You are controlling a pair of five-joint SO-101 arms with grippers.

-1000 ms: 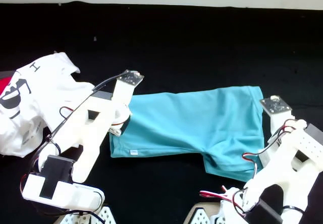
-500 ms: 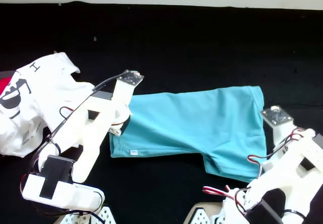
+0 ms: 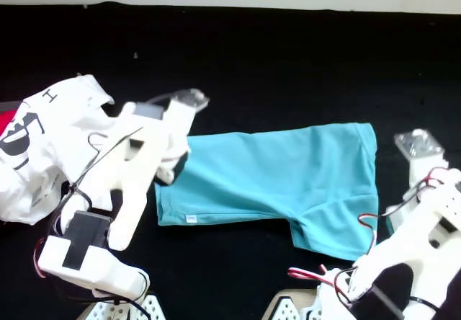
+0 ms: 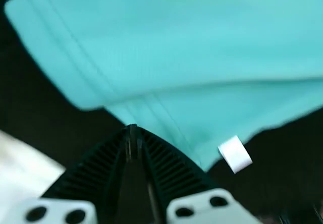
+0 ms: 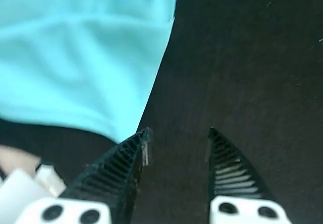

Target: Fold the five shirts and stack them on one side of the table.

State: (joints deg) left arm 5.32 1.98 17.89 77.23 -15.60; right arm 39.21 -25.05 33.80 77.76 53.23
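One teal shirt laid out between our arms, nothing stacked yet.

The teal shirt (image 3: 274, 183) lies flat across the middle of the black table (image 3: 252, 60), seemingly folded once lengthwise, with a loose flap near the right arm. We judge it only part done. A crumpled heap of white cloth (image 3: 50, 140) beside the left arm is unfolded, and we see no neat stack. Our left gripper (image 4: 132, 135) is closed at the shirt's hem; we cannot tell whether it nips any cloth. Our right gripper (image 5: 177, 133) hangs open over bare table just beside the shirt's edge, holding nothing. A small white tag (image 4: 235, 153) on the hem shows no legible writing; the heap carries black print.
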